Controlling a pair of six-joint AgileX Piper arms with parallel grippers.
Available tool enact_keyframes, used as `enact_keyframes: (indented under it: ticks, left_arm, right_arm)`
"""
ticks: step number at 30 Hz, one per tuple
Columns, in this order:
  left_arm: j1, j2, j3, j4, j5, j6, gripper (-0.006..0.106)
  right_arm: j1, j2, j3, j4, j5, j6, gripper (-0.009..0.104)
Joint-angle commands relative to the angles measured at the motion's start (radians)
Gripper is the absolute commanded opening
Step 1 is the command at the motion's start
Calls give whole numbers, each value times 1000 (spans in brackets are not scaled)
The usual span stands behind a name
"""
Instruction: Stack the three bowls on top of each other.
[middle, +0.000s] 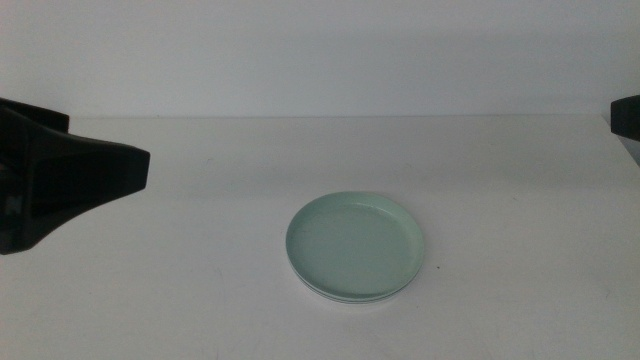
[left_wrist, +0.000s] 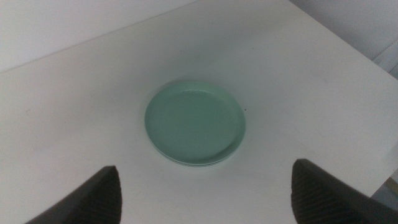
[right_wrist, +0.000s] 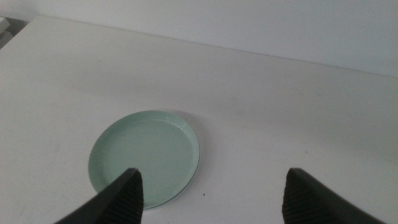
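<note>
White table (middle: 520, 200), bowl stack (middle: 357, 247) with mint on top sits just below frame center, clear of both grippers: left (left_wrist: 205, 194) and right (right_wrist: 210, 198) open, empty, left arm nearer.

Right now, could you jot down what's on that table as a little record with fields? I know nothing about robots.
Table: white, plain.
Dishes: a mint green bowl on top of a stack; thin rims of other dishes show beneath it, their colours unclear.
Left pincer: open, empty, apart from the stack, at the table's left side.
Right pincer: open, empty, high above the table, away from the stack.
Stacking: looks done.
</note>
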Motion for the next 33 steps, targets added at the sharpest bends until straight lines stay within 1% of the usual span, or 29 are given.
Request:
enact_keyframes:
  ticks: [1,3,5,8,10,12,15,18,21,24,29,31,33]
  left_arm:
    - [0,1,-23,-30,-62,-5,90]
    - [0,8,-6,28,-94,-5,90]
    - [0,-12,35,113,-169,-5,90]
    - [1,-68,127,241,-299,-5,90]
    - [2,-115,207,279,-393,-5,90]
    - [2,-159,286,282,-506,-5,90]
    - [2,-233,419,273,-653,-5,90]
    - [27,-313,565,273,-764,-5,90]
    - [84,-403,692,242,-824,-5,90]
    - [150,-486,803,194,-840,-5,90]
    - [187,-651,961,197,-841,-5,90]
    - [186,-710,1004,197,-841,-5,90]
    - [186,-758,1043,195,-843,-5,90]
  right_arm:
    - [-4,-9,-22,15,-68,-13,59]
    - [-4,-9,-22,10,-70,-13,59]
    - [-4,-13,-22,-29,-71,-13,59]
    - [-5,-42,-6,-151,-87,-13,59]
    - [-5,-76,34,-238,-142,-13,59]
    - [-5,-116,95,-278,-225,-13,59]
    - [-5,-195,231,-279,-368,-13,59]
    - [-5,-296,371,-276,-439,-13,59]
    - [-11,-402,504,-269,-443,-13,59]
    - [-49,-517,628,-244,-439,-13,59]
    - [-129,-735,826,-197,-432,-13,59]
    - [-149,-797,890,-192,-432,-13,59]
    - [-154,-844,934,-193,-474,-13,59]
